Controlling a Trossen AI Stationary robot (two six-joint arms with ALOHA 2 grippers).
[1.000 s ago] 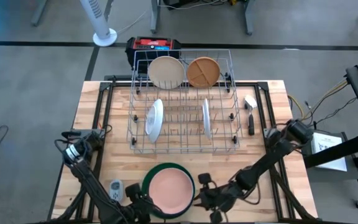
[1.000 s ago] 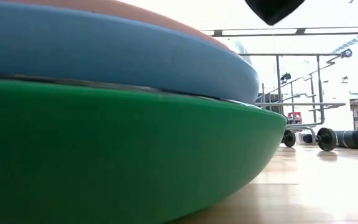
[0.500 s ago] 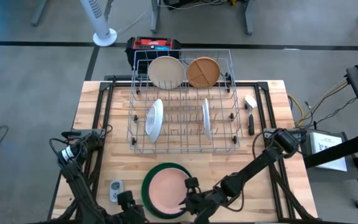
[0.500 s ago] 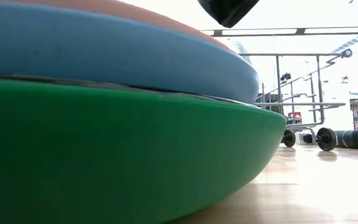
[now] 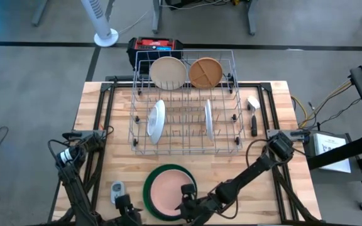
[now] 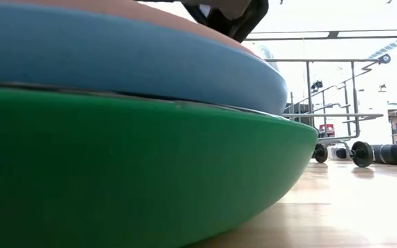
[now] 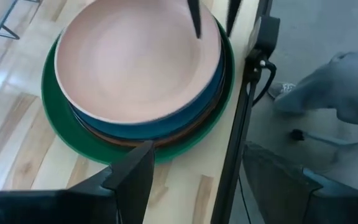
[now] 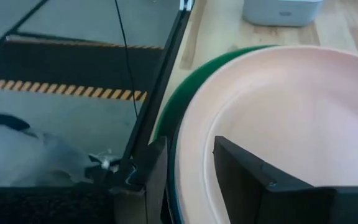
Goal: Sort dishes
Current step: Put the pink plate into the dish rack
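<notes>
Since a second ago the right gripper [image 5: 187, 199] has swung in from beside the stack to the near rim of the pink plate [image 5: 170, 192], while the left gripper [image 5: 126, 212] has drawn back toward the table's front edge; from above, the pink plate tops a stack on the large green plate [image 5: 148, 185], with four dishes already standing in the wire rack [image 5: 184, 103]; at table height, dark fingers now dip onto the pink rim above the blue plate [image 6: 116, 62]; the left wrist view shows its own fingers spread and empty beside the stack; the right wrist view shows one finger inside the pink rim and one outside, straddling it, not visibly clamped; a pinch and lift toward the rack likely follows.
</notes>
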